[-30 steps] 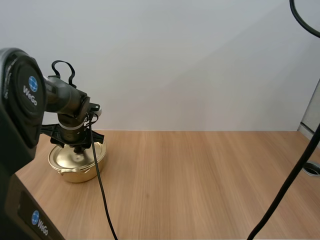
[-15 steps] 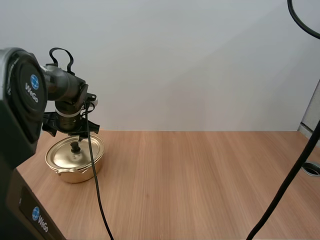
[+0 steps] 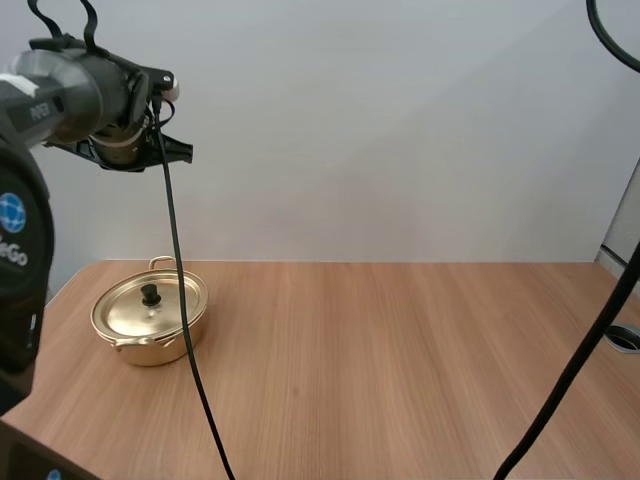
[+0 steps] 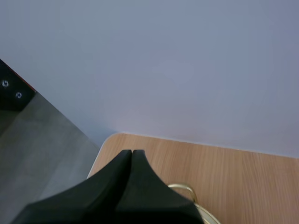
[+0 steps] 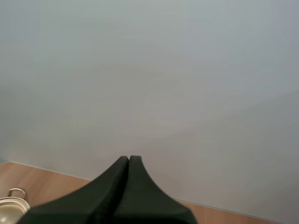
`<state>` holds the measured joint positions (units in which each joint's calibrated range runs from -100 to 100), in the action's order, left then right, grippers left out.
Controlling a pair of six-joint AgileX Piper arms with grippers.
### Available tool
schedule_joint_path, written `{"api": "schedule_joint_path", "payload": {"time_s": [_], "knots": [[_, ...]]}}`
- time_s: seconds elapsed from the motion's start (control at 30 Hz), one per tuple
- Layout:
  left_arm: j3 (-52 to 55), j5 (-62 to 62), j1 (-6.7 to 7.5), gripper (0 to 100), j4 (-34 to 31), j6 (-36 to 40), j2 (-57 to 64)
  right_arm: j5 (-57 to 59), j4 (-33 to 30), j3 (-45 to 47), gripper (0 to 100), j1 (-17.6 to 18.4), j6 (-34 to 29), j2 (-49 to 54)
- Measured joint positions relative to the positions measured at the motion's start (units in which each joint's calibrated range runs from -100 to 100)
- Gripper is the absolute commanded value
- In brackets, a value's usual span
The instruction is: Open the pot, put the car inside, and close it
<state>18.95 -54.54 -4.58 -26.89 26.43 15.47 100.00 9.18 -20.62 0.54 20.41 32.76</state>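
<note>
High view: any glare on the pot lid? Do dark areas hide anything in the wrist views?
High view: even light; the lid has a soft sheen, its black knob plain, and the pot casts only a faint shadow on the table. Left wrist view: the left gripper is a dark wedge; the pot's handle glints beside it. Right wrist view: the right gripper is equally dark.

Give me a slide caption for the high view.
Left gripper hangs high above the lidded gold pot at the wooden table's left end.

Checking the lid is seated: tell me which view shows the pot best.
The high view: the whole pot, lid on, sits at the table's left. In each wrist view it is cropped to a handle and rim sliver.
</note>
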Motion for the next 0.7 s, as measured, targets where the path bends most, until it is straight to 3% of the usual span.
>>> {"api": "schedule_joint_path", "payload": {"time_s": [0.33, 0.53, 0.7], "knots": [[0.0, -0.02, 0.0, 0, -1.37, 0.0, 8.85, -0.09, -15.64, 3.6, 0, 0.0, -10.23, 0.14], [0.0, 0.84, 0.0, 0, -1.62, 0.0, 13.84, -5.36, -15.16, 14.13, 0, 0.0, -13.51, 0.14], [4.28, 6.63, 1.33, 0, 0.14, 0.0, 18.19, -18.06, -14.61, 24.25, 0, 0.0, -13.77, 0.14]]}}
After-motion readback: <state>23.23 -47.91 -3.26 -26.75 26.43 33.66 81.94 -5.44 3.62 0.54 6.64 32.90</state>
